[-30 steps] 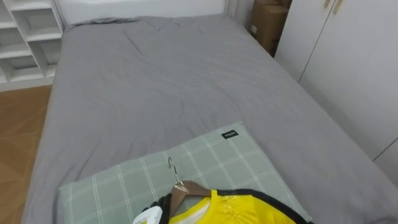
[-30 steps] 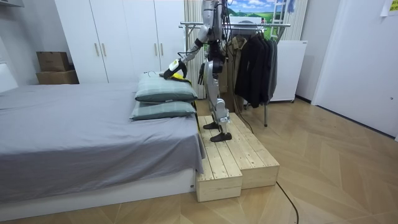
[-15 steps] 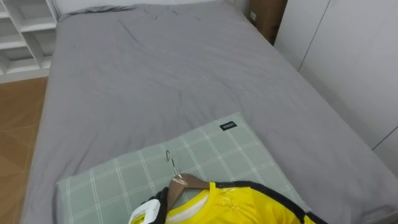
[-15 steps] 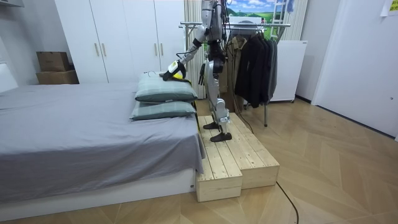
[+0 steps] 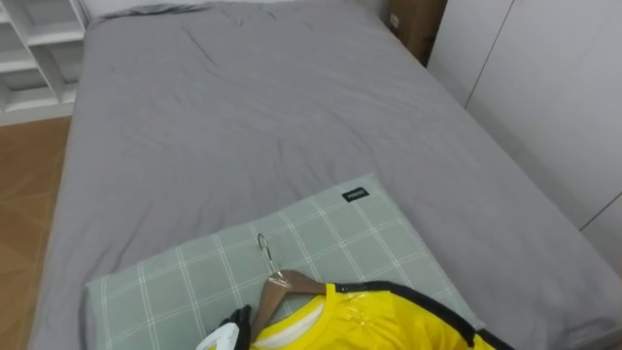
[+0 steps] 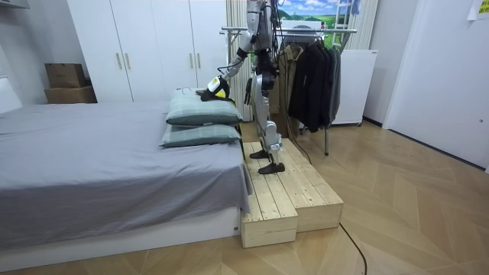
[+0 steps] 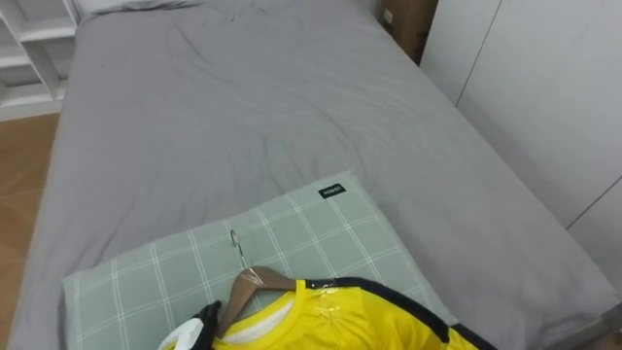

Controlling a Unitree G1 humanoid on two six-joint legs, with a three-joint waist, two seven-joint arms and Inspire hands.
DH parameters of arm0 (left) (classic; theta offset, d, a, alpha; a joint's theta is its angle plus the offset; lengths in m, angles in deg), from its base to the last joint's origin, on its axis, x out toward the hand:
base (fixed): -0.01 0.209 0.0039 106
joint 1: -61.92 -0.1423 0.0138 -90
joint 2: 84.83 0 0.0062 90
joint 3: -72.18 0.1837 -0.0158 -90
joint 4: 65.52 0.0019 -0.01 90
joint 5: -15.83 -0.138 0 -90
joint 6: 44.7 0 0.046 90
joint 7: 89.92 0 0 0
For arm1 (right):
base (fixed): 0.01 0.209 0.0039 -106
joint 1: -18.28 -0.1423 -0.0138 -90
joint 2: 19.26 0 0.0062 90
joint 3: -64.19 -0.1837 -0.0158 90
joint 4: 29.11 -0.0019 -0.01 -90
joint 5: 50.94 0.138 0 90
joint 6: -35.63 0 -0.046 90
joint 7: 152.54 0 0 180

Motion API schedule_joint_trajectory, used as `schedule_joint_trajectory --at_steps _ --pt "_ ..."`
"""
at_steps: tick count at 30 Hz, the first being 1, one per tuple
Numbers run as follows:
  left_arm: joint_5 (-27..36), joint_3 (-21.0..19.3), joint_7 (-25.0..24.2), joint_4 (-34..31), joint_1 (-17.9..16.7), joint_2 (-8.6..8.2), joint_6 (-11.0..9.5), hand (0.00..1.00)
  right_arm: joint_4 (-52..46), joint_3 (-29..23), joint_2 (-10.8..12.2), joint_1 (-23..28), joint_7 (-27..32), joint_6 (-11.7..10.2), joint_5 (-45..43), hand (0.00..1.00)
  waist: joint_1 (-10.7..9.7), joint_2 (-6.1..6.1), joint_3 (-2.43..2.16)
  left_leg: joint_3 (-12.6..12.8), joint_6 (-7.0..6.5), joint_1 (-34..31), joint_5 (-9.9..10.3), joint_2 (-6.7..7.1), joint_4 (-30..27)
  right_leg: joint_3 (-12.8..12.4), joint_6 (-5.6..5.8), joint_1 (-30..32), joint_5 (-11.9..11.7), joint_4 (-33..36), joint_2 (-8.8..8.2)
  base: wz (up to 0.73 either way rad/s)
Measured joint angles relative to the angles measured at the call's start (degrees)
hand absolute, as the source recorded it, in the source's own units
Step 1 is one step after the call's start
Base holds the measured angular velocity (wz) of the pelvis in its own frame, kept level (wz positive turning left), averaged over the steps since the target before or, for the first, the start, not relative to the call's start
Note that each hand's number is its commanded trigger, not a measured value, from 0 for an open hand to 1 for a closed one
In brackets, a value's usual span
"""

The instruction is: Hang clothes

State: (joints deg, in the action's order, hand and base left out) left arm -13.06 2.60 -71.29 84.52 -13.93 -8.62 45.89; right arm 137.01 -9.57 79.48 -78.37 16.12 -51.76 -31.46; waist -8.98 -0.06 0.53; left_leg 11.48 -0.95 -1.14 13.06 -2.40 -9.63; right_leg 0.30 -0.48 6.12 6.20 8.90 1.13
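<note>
Robot: stands on a wooden step at the foot of the bed, with a clothes rack of dark garments behind it.
Shirt: the yellow shirt, trimmed in black, sits on a wooden hanger. It is over the near edge of the checked pillow. The room view shows it on the top pillow of a stack of two.
Hanger hook: metal, pointing up the pillow towards the grey sheet.
Left hand: the left hand is at the hanger's left end, beside the shirt collar. I cannot tell whether its fingers are clamped on the wood.
Right hand: the right hand hangs low by the thigh in the room view. I cannot tell whether it is apart or together.
Around: white shelves stand left of the bed and a cardboard box sits at its far right corner.
</note>
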Motion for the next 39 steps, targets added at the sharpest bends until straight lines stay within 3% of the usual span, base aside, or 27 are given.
schedule_joint_trajectory --at_steps 11,39 --pt "0.0 -0.1 0.7 2.3 0.1 0.23 -1.0 0.0 0.1 0.6 0.2 -0.2 0.0 0.0 0.0 0.0 0.2 0.63 -0.07 0.4 0.01 0.4 0.0 -0.05 0.0 -0.1 -0.03 -0.1 0.0 0.0 0.03 0.0" --pt "0.0 -0.1 0.9 2.3 0.1 0.43 -1.0 0.0 0.0 0.7 0.2 -0.2 0.0 0.0 0.0 0.0 0.2 0.81 -0.11 0.6 0.01 0.5 0.0 -0.04 0.0 -0.1 -0.04 -0.1 0.0 0.0 0.02 0.0"
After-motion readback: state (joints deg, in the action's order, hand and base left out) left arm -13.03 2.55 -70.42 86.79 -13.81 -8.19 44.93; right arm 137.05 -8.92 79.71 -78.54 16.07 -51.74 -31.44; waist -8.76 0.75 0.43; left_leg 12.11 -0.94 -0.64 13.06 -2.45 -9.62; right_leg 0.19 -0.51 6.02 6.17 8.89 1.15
